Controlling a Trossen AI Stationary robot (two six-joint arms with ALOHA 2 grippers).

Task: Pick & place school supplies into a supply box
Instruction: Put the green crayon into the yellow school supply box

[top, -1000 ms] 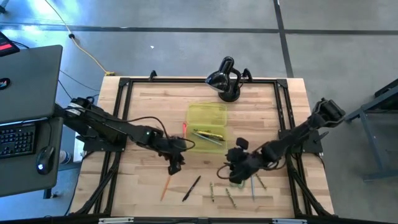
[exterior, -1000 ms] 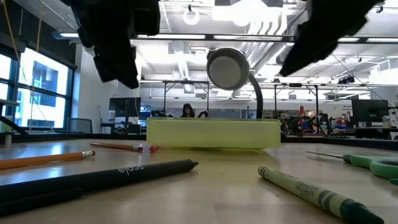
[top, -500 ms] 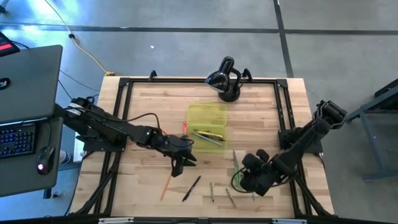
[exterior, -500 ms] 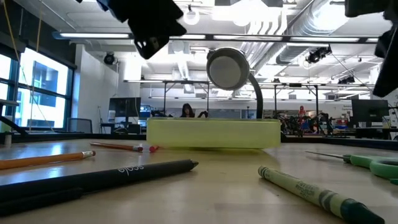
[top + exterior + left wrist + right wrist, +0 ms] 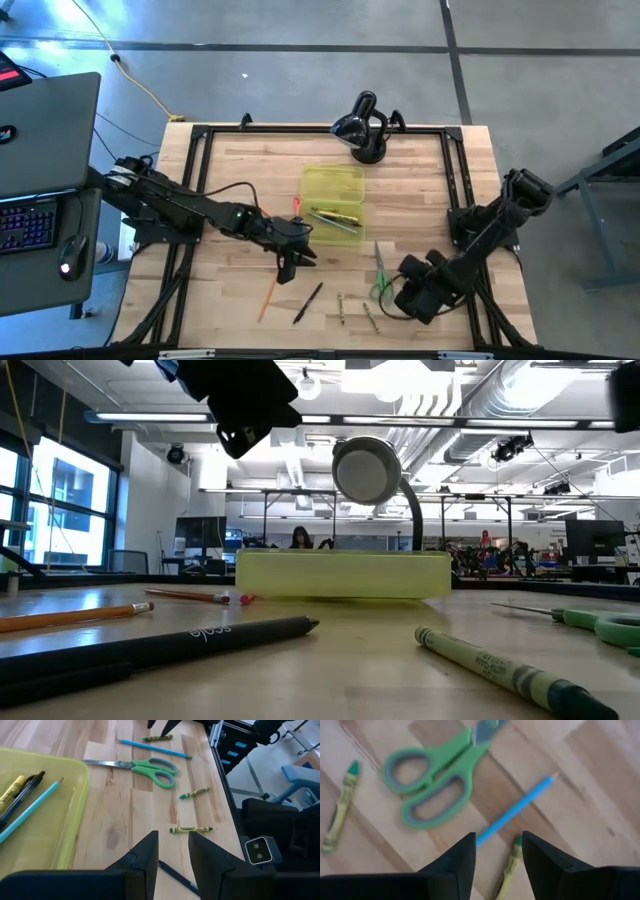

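Right tool [image 5: 496, 851] hangs empty, jaws apart, over the blue pencil [image 5: 516, 808] lying on the bench [image 5: 230, 190] beside the scissors [image 5: 437, 775], well short of the supply box [image 5: 333, 190]. The pencil is light, stiff, probably rolls; pinch it mid-shaft, across its length. Left tool [image 5: 172, 851] also apart, idle.

Looking past your left gripper [image 5: 173, 851], its two dark fingers [image 5: 145, 855] stand slightly apart with nothing between them, above bare wood; the supply box [image 5: 75, 815] lies beside them, holding a light blue pencil [image 5: 30, 810] and a yellow-and-black pen [image 5: 17, 787]. Beyond lie the green-handled scissors [image 5: 145, 767], a blue pencil [image 5: 152, 749] and three green crayons [image 5: 190, 829]; a black pen [image 5: 175, 875] lies under the fingers.
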